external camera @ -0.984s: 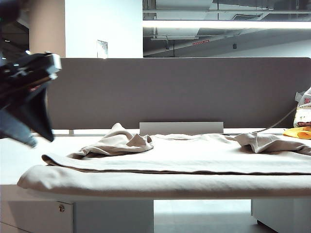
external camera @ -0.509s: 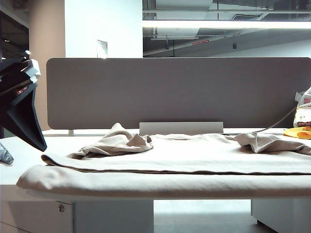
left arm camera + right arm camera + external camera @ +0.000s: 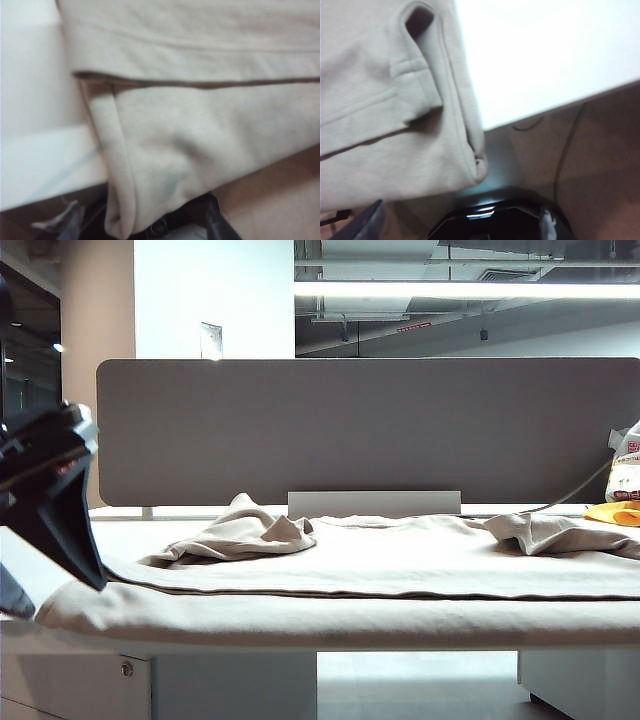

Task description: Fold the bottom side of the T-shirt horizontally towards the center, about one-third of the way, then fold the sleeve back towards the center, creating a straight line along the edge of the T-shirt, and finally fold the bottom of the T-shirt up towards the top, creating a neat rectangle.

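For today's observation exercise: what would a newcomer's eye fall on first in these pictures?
First, the big beige T-shirt, spread almost across the white table, its near side folded over. Next, the dark left gripper at the shirt's left end. The right gripper, open, is above the shirt's corner at the table edge.

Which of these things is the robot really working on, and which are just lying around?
Working on: the T-shirt, spread on the table; left gripper at its left end, right gripper at its right corner.
Just lying around: yellow item, printed bag, grey partition.
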You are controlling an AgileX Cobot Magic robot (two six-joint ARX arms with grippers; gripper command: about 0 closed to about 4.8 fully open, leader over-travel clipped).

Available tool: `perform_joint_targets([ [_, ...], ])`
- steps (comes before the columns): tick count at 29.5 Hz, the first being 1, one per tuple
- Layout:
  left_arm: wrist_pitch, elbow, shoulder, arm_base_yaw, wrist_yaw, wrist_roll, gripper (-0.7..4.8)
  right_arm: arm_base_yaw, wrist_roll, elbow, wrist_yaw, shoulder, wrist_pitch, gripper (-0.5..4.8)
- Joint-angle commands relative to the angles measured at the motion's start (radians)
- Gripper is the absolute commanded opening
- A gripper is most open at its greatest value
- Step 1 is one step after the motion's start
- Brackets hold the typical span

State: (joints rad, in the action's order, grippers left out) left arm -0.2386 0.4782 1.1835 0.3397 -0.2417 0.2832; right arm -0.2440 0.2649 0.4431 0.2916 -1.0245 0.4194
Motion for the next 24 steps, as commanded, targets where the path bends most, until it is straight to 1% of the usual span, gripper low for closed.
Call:
perform_joint_targets([
  [1,0.045,0.000,0.028,-0.001,-0.011,0.005,3.19,0.000,0.005,0.001,0.018,-0.043,-0.028,3.61],
  [5,0.067,0.001,0.047,-0.001,-0.014,0.005,3.18,0.001,0.012,0.001,0.053,-0.100,-0.072,3.54],
  [6,0.069,0.000,0.048,-0.001,-0.013,0.005,3.17,0.001,0.026,0.002,0.056,-0.116,-0.087,3.44],
  [8,0.076,0.000,0.051,-0.001,-0.013,0.005,3.13,0.001,0.030,0.002,0.069,-0.141,-0.112,3.04],
  [12,0.097,0.001,0.067,-0.001,-0.014,0.006,2.74,0.001,0.031,0.002,0.084,-0.182,-0.148,2.61],
  [13,0.101,0.001,0.076,-0.001,-0.014,0.007,2.67,0.001,0.031,0.002,0.087,-0.188,-0.155,2.61],
  [18,0.121,0.002,0.122,-0.001,-0.026,0.013,2.67,0.001,0.031,0.002,0.089,-0.208,-0.186,2.57],
  [20,0.125,0.002,0.136,-0.001,-0.029,0.014,2.58,0.001,0.031,0.002,0.089,-0.211,-0.195,2.10],
  [24,0.126,0.002,0.146,-0.001,-0.029,0.013,1.49,0.001,0.031,0.002,0.096,-0.211,-0.214,1.15],
])
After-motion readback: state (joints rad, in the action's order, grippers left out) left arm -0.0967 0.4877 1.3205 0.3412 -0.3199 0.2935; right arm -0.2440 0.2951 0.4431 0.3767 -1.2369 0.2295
